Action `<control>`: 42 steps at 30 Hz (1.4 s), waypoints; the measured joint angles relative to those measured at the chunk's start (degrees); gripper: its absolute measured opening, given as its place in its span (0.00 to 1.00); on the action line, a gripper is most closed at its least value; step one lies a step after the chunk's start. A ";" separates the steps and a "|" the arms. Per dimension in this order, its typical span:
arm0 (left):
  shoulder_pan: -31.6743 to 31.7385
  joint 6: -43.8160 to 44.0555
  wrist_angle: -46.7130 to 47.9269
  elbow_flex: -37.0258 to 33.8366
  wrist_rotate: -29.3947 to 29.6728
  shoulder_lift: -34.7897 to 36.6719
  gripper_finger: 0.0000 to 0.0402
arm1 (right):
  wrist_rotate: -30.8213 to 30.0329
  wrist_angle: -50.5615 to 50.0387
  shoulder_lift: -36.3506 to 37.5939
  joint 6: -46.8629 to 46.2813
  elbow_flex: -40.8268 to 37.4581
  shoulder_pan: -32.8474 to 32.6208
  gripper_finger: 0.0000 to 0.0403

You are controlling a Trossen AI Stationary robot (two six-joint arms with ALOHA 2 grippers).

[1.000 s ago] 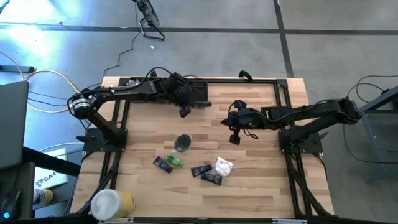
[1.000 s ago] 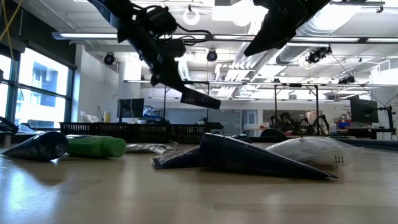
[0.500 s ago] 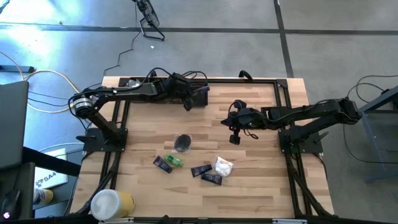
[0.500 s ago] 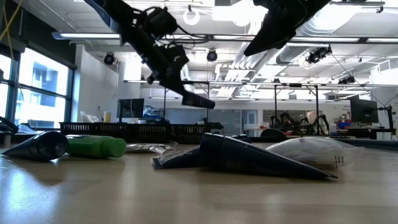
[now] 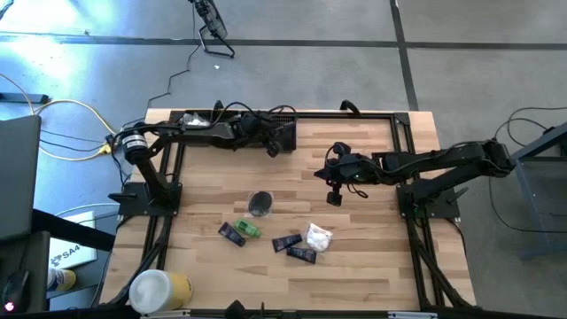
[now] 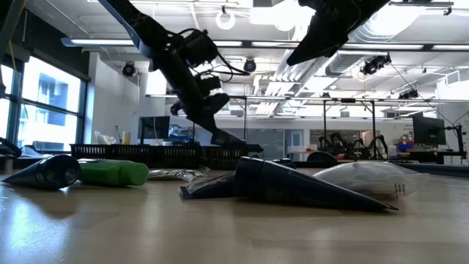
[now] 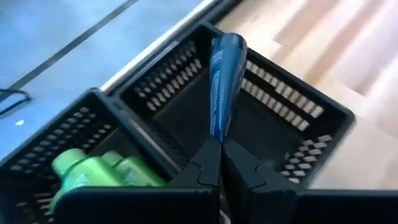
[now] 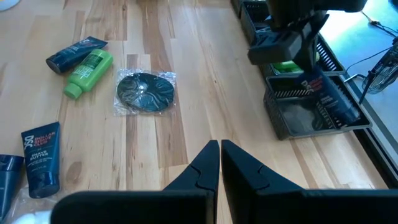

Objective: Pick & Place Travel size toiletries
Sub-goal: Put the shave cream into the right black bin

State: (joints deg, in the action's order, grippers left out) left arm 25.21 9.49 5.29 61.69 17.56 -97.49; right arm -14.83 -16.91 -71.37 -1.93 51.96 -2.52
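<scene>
My left gripper (image 5: 274, 147) hangs over the black basket (image 5: 282, 133) at the table's far edge, shut on a dark blue tube (image 7: 219, 87). Green bottles (image 7: 99, 171) lie in the basket's neighbouring compartment. My right gripper (image 5: 335, 197) hovers shut above the table's middle right, touching nothing. Lying flat on the wood are a wrapped black disc (image 5: 260, 203), a green bottle (image 5: 250, 229), dark tubes (image 5: 232, 234) (image 5: 287, 242) (image 5: 301, 255) and a white packet (image 5: 318, 236). My left gripper (image 7: 217, 149) pinches the dark blue tube by its narrow end (image 7: 215, 134) between the two fingers. The tube runs on beyond the fingertips, along their line. It is lifted clear and slants down over an empty compartment of the basket (image 7: 273, 124).
A large white-and-yellow cylinder (image 5: 159, 290) stands at the table's near left corner. A black frame (image 5: 403, 133) runs along the table's edges. Bare wood lies between the basket and the items on the table.
My left gripper has carried the tube toward the table's far edge and a little right, from over the wood to over the basket, and has come down. The tube has stayed in the shut fingers. The right arm has kept still.
</scene>
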 joint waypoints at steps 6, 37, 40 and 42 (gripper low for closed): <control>-0.09 0.27 -1.61 0.00 4.07 0.16 0.00 | 0.02 0.00 0.00 0.02 0.00 0.00 0.03; -0.09 5.38 0.81 0.17 2.48 -1.86 0.00 | 0.02 0.00 0.00 0.10 0.02 0.01 0.03; -0.09 5.38 0.84 0.20 2.47 -1.84 0.00 | 0.04 0.00 0.00 0.13 0.02 0.02 0.03; -0.09 5.39 0.82 0.20 2.48 -1.84 0.00 | 0.04 0.00 0.00 0.15 0.02 0.02 0.03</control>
State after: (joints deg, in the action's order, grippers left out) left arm 25.12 14.89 6.11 61.89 20.04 -99.33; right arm -14.79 -16.91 -71.37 -1.78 51.99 -2.50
